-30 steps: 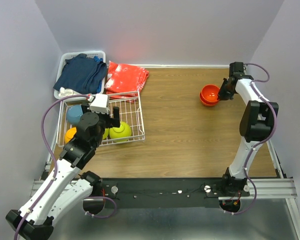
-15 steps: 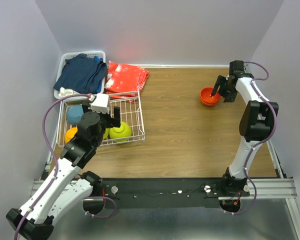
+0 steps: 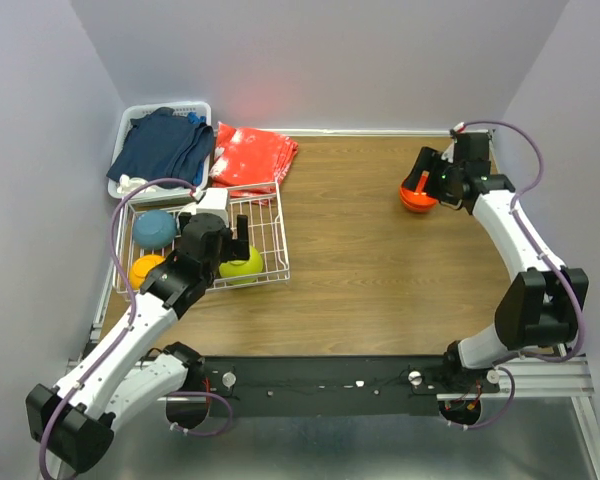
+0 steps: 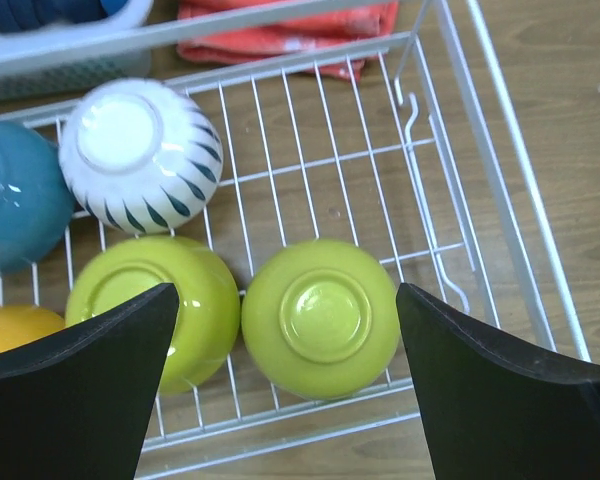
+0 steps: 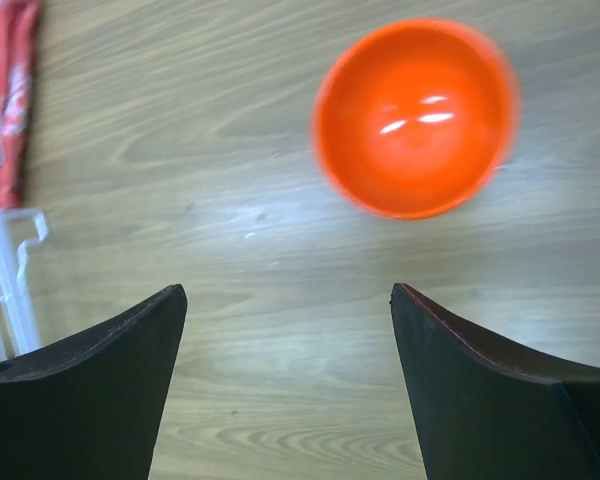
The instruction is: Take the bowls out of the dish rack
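Over the dish rack point(image 4: 480, 150), left gripper point(image 4: 285, 292) is spread to straddle a lime bowl point(image 4: 320, 318); right gripper point(image 5: 288, 292) is spread, empty, near the red-orange bowl point(image 5: 412, 115).

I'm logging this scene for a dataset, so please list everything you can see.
dish rack: one, white wire, table's left side.
lime green bowls: two, upside down, rack's near row.
white bowl: one, dark-ribbed, upside down in rack.
blue bowl: one, in rack, left.
yellow-orange bowl: one, rack's near-left corner.
red-orange bowl: one visible, upright, table's far right.
basket: one, white, far-left corner, holding dark blue clothes.
cloth: one, red-orange, beside basket.
table: one, brown wood.
left gripper: black, open, above lime bowls.
right gripper: black, open, by red-orange bowl.
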Available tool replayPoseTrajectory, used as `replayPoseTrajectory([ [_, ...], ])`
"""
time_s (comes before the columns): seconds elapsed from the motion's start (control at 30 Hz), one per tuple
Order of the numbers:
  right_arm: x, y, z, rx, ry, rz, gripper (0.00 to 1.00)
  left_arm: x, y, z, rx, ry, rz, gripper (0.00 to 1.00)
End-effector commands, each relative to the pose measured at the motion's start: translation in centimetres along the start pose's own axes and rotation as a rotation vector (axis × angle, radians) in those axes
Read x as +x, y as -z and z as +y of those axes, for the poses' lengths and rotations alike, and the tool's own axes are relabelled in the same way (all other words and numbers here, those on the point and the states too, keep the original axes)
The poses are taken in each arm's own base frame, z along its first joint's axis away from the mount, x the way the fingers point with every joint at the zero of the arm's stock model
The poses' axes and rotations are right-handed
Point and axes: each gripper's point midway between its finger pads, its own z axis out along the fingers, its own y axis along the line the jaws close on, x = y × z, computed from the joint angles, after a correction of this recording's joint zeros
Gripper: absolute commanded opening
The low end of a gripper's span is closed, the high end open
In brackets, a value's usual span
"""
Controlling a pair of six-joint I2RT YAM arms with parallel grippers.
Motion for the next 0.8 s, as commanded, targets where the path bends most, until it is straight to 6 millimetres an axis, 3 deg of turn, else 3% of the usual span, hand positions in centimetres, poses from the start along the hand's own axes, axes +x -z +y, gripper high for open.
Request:
replayPoseTrajectory([
  [0.0, 3.6, -0.5, 3.2, -0.152, 0.008, 0.031, 0.90, 2.0, -0.2, -0.7, -0.014, 0.122, 0.129, 0.99],
  [0.2, 6.3, -0.2, 4.5, -0.222, 0.027, 0.049, 0.90, 4.3, -0.9, -1.9, -0.008, 0.222, 0.225, 0.98],
  [0.47, 6.7, 0.1, 5.7, -0.306, 0.035, 0.035, 0.90, 6.6, -1.9, -2.7, -0.038, 0.301, 0.319, 0.98],
  [0.6, 6.9, 0.2, 6.0, -0.330, 0.035, 0.037, 0.90, 7.9, -2.3, -2.8, -0.061, 0.320, 0.365, 0.92],
  [0.77, 6.9, 0.3, 6.4, -0.351, 0.039, 0.035, 0.90, 8.1, -3.0, -3.1, -0.067, 0.330, 0.383, 0.87],
])
